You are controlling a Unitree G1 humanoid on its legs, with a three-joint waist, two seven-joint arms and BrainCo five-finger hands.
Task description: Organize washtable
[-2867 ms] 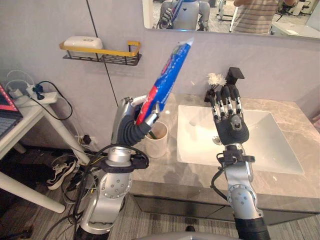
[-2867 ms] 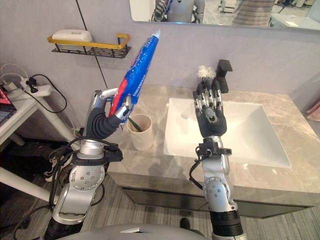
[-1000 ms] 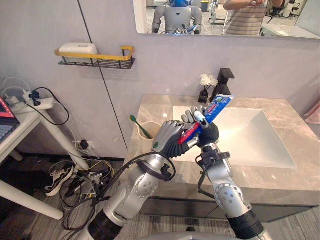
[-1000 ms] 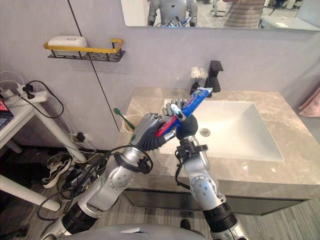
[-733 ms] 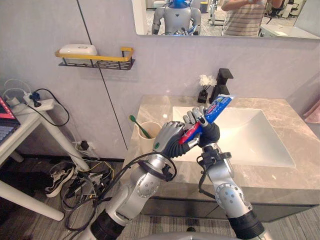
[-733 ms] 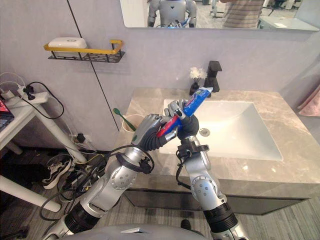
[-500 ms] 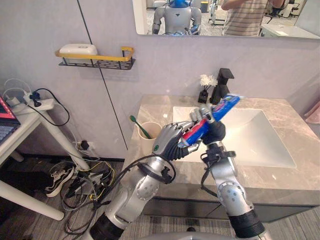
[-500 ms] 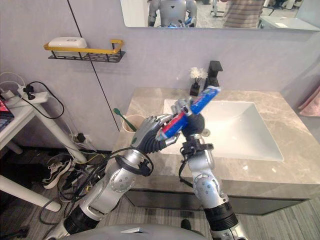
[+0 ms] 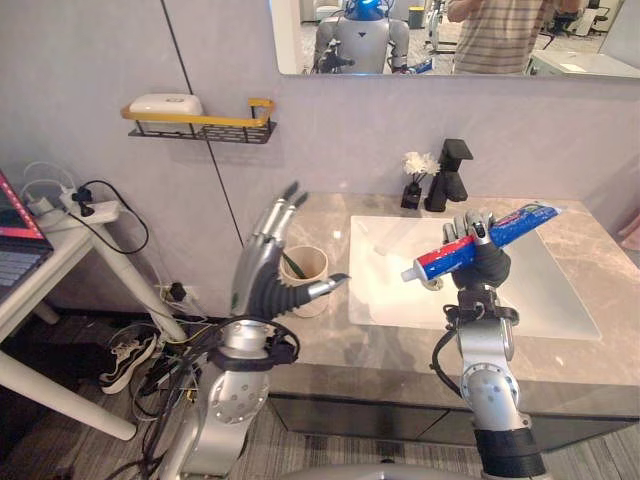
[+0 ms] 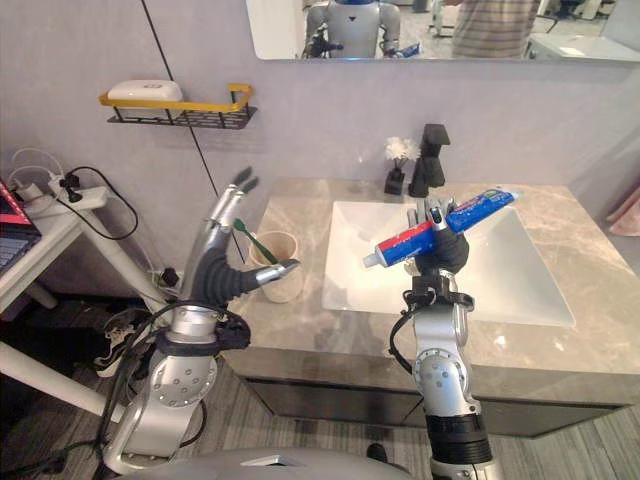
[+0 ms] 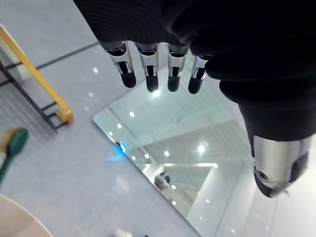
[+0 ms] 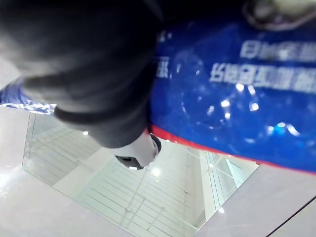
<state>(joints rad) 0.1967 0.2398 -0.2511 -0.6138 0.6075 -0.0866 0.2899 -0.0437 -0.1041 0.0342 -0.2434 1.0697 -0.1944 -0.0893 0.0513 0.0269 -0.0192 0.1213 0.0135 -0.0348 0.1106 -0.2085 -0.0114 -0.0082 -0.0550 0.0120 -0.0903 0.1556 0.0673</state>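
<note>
– Toothpaste tube, blue, red and white: where?
– Right hand is curled round it, above the white sink.
– Left hand?
– Fingers straight and spread, raised beside the cream cup on the grey marble worktop.

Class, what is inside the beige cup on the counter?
A green toothbrush stands in the cup, head up and leaning; its lower end and the cup's bottom are hidden.

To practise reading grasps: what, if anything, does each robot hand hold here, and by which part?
The right hand holds the toothpaste tube, fingers curled round its middle. The left hand is open and holds nothing.
</note>
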